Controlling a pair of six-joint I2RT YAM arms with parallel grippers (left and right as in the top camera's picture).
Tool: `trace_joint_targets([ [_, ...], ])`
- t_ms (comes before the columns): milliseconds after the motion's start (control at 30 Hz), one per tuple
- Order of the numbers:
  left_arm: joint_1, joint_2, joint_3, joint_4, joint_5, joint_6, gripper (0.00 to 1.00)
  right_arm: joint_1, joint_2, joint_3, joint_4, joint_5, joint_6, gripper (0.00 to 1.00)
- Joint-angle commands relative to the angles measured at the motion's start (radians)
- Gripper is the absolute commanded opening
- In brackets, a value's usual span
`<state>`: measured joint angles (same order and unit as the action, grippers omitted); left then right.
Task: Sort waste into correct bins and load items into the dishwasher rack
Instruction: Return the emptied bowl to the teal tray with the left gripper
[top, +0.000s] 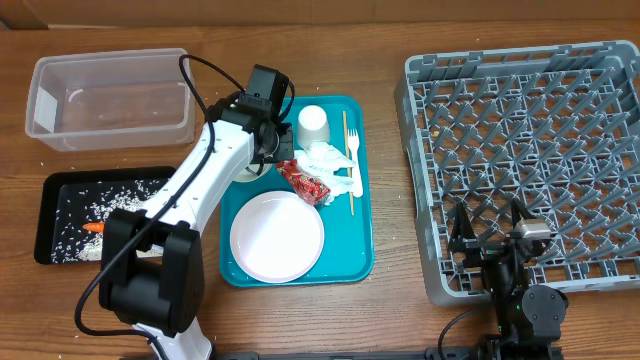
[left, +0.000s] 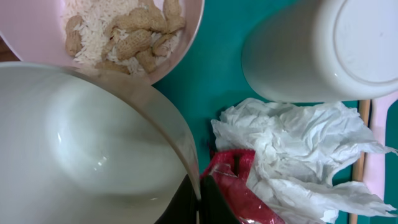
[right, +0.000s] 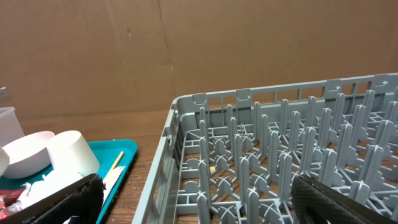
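Observation:
My left gripper (left: 199, 205) is shut on the rim of a white bowl (left: 81, 143), over the teal tray (top: 355, 250). A pink bowl (left: 130, 37) of rice and peanuts lies just beyond it. A white cup (top: 313, 122) stands upside down, with a crumpled napkin (top: 325, 160), a red wrapper (top: 305, 182), a chopstick (top: 347, 135), a white fork (top: 354, 170) and a white plate (top: 277, 235) on the tray. In the overhead view the arm hides most of both bowls. My right gripper (top: 500, 240) is open and empty at the near left corner of the grey dishwasher rack (top: 520, 90).
A clear plastic bin (top: 110, 95) stands at the back left. A black tray (top: 60, 200) with scattered rice and a carrot piece lies in front of it. A cardboard wall (right: 186, 50) stands behind the table.

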<state>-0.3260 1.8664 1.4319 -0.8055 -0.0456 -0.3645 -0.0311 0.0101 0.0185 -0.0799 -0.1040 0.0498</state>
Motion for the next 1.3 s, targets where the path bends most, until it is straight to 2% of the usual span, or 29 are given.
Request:
trace_joint_targets([
  [0, -0.005, 0.021, 0.016, 0.022, -0.018, 0.021, 0.05, -0.002, -0.006, -0.01, 0.004, 0.006, 0.002, 1.0],
  [100, -0.01, 0.021, 0.016, 0.021, -0.017, 0.026, 0.13, -0.002, -0.006, -0.01, 0.004, 0.006, 0.002, 1.0],
  [267, -0.01, 0.021, 0.016, -0.036, -0.014, -0.006, 0.09, -0.002, -0.006, -0.01, 0.004, 0.006, 0.002, 1.0],
  [633, -0.01, 0.02, 0.049, -0.055, -0.006, -0.007, 0.15, -0.002, -0.006, -0.01, 0.004, 0.006, 0.002, 1.0],
  [667, -0.01, 0.02, 0.071, -0.058, -0.006, -0.006, 0.19, -0.002, -0.006, -0.01, 0.004, 0.006, 0.002, 1.0],
  [700, -0.01, 0.02, 0.093, -0.058, -0.006, -0.006, 0.29, -0.002, -0.006, -0.01, 0.004, 0.006, 0.002, 1.0],
  [767, -0.008, 0.02, 0.132, -0.038, -0.015, -0.005, 0.57, -0.002, -0.006, -0.01, 0.004, 0.006, 0.002, 1.0],
  [867, -0.008, 0.021, 0.142, 0.073, -0.017, 0.075, 0.81, -0.002, -0.006, -0.01, 0.004, 0.006, 0.002, 1.0],
  [1067, -0.007, 0.031, 0.142, 0.135, -0.022, 0.206, 0.86, -0.002, -0.006, -0.01, 0.004, 0.006, 0.002, 1.0],
  [1200, -0.006, 0.05, 0.142, 0.133, -0.151, 0.267, 0.83, -0.002, -0.006, -0.01, 0.004, 0.006, 0.002, 1.0],
  [1267, -0.006, 0.063, 0.142, 0.133, -0.157, 0.289, 0.81, -0.002, -0.006, -0.01, 0.004, 0.006, 0.002, 1.0],
])
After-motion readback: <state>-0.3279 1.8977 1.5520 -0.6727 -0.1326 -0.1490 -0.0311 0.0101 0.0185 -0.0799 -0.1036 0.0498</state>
